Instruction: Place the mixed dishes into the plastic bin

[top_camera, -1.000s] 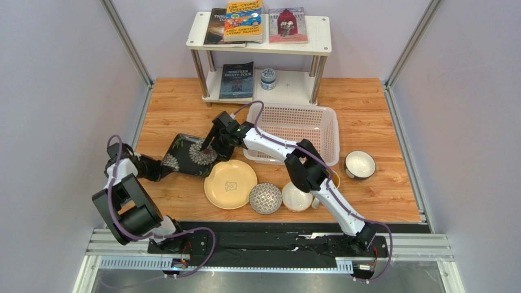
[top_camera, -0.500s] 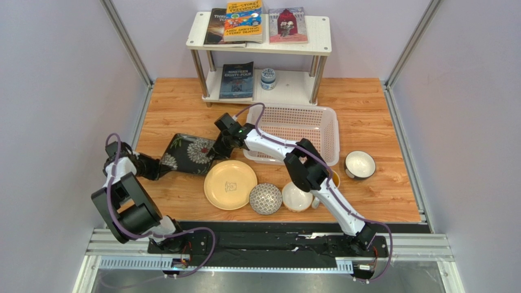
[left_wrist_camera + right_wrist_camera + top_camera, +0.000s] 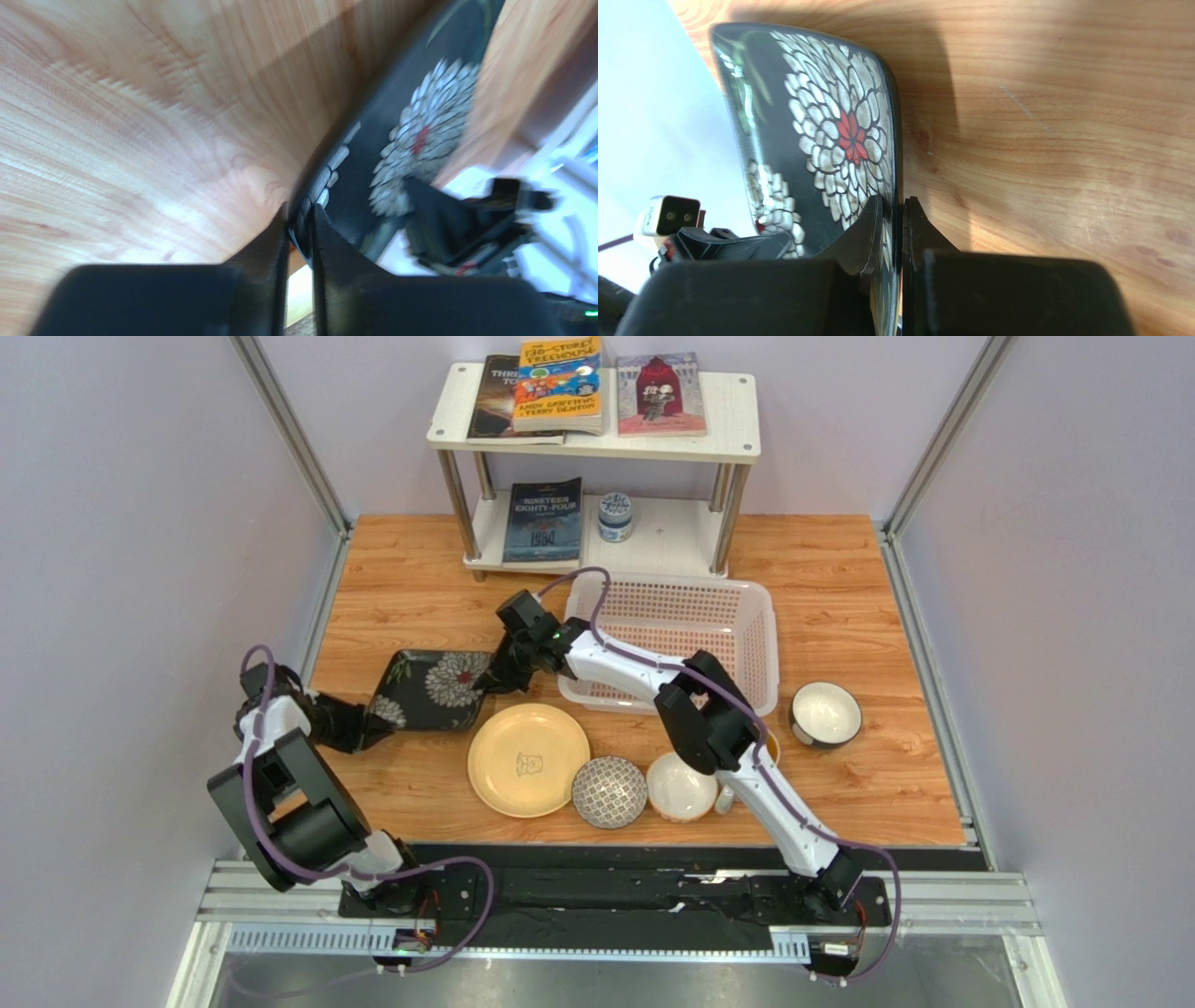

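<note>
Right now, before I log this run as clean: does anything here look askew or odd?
Only the black floral plate. It isn't lying flat; it appears tilted, pinched at opposite rims by the left gripper and the right gripper. Nothing spilled or broken shows.

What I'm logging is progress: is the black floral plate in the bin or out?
Out: the black floral plate is left of the plastic bin, its edges pinched by the left hand and right hand.
</note>
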`<state>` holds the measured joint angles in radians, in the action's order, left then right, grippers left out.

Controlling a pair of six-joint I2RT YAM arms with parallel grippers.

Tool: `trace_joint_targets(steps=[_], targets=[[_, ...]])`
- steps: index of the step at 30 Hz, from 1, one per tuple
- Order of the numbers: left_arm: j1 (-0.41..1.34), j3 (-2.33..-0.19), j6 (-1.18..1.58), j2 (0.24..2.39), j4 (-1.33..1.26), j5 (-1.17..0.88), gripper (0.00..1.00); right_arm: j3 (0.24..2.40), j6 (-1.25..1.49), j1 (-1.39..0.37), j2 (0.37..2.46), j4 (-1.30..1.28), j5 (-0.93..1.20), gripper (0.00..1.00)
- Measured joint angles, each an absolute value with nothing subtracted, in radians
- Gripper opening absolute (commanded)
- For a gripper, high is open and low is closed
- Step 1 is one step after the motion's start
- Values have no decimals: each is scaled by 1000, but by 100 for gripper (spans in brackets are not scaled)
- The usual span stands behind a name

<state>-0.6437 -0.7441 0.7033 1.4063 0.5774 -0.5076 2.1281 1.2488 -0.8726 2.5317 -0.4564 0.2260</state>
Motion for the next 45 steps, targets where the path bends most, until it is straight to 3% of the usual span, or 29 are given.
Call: trace_joint_targets(steps=[1,4,6,38,45], targets=[[-642,-747,681,1406,588,-510,43,2114,1245,-873,2521,-443,221,0],[-616,-750,615,1405,645,-523,52,2082,1176,-882,2475,-410,189,0],[-609,-751,594,1399,659,-526,53,2075,1135,-892,2459,-423,159,0],[-641,-788,554,1304,746,-363,52,1996,762,-898,2227,-529,39,0],[-642,-788,554,1299,753,-357,52,1924,743,-837,2046,-560,53,0]])
